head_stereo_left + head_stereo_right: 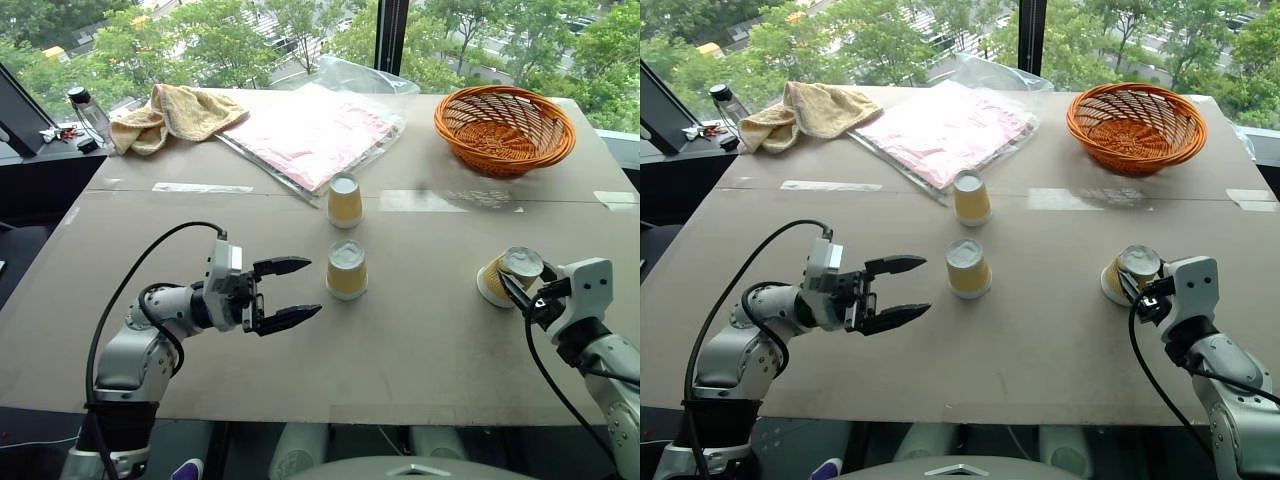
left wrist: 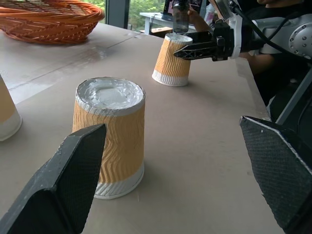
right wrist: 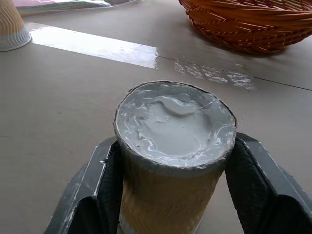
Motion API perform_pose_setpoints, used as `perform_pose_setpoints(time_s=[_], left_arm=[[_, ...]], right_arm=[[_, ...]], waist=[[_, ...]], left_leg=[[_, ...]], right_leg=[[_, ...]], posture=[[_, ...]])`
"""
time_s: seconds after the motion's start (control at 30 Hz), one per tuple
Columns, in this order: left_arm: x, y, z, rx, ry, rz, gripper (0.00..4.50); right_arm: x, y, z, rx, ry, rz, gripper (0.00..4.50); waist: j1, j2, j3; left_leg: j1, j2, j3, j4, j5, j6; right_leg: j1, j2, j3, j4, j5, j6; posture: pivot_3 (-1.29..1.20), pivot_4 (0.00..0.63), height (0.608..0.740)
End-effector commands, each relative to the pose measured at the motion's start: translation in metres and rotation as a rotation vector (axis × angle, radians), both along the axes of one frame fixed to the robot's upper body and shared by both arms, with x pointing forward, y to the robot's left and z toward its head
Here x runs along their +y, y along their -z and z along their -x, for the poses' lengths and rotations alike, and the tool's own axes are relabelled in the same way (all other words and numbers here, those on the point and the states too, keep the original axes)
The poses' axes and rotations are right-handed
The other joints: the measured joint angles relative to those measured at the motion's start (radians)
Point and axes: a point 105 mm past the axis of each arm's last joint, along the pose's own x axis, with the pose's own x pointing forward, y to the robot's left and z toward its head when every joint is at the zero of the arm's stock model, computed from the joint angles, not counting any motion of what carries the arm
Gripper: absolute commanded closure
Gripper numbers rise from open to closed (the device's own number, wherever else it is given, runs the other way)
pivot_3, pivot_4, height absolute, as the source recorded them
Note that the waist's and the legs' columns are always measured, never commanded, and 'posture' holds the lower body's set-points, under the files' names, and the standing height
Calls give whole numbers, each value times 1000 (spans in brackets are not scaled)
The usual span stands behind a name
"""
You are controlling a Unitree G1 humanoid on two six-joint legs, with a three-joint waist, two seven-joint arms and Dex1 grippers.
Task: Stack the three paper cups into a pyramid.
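Observation:
Three paper cups stand upside down on the brown table. The far cup and the middle cup line up near the table's centre. My left gripper hovers open just left of the middle cup, pointing at it without touching. At the right, the third cup leans toward my right gripper, which is shut on it. In the right wrist view both fingers press this cup's sides just below its white base.
An orange wicker basket sits at the far right. A pink sheet in clear plastic, a yellow towel and a small bottle lie along the far left. The table's front edge runs close below both grippers.

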Motion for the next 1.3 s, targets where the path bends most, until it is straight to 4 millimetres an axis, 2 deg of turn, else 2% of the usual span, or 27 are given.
perform_pose_setpoints(time_s=[0.03, 0.17, 0.27, 0.43, 0.63, 0.93, 1.03, 1.17, 1.2, 1.3], left_arm=[[2, -17, 11, -51, 59, 55, 0], [10, -22, 24, -7, 136, 61, 0], [20, -19, 33, 41, 186, 25, 0], [31, -18, 36, 72, 170, -7, 0], [36, -17, 40, 77, 149, -24, 0], [37, -19, 38, 70, 120, -23, 0], [38, -19, 36, 70, 107, -21, 0], [41, -22, 27, 67, 44, -2, 0], [42, -24, 19, 59, 1, 1, 0], [47, -32, -8, 34, -154, 32, 0]], right_arm=[[22, -34, 6, -120, -158, 20, 2283], [66, -47, 16, -120, -431, 28, 2283], [101, -40, 17, -91, -612, 59, 2283], [127, -28, 13, -61, -753, 97, 2283], [140, -20, 3, -53, -808, 124, 2283], [145, -9, -17, -43, -797, 164, 2283], [147, -2, -18, 0, -820, 168, 2283], [144, -3, -18, -10, -819, 160, 357], [143, -9, -17, -38, -810, 153, 95], [137, -29, -8, -102, -808, 120, 95]], waist=[[0, 1, 1], [-5, 1, 1], [-8, 1, 1], [0, 1, 2], [-1, 1, 2], [-2, 1, 2], [-3, 1, 2], [-1, 1, 2], [0, 1, 2], [3, 1, 3]], left_leg=[[0, 0, 0, 0, 0, 0], [0, 0, 0, 0, 0, 0], [1, 1, 0, 0, 0, 0], [0, 1, 0, 0, 0, 0], [-1, 1, 0, 0, 0, 0], [-1, 1, 0, -1, 0, 0], [-1, 1, 0, -1, 0, 0], [-1, 1, 0, -1, 0, 0], [-1, 1, 0, -1, 0, 0], [-1, 0, -1, 0, 0, 0]], right_leg=[[0, 0, 0, 0, 0, 0], [0, 0, 0, 0, 0, 0], [0, 1, 0, 0, 0, 0], [0, 1, 0, -1, 0, 0], [-1, 0, 0, -1, 0, 0], [-1, 1, 0, -1, 0, 0], [-1, 1, 0, -1, 0, 0], [-1, 1, -1, -1, 0, 0], [-1, 1, -1, -1, 0, 0], [-1, 1, -1, -1, 1, 1]], posture=[[0, 150, 740], [0, 150, 740], [0, 150, 740], [0, 150, 740], [0, 150, 740], [0, 150, 740], [0, 150, 740], [0, 150, 740], [0, 150, 740], [0, 150, 740]])
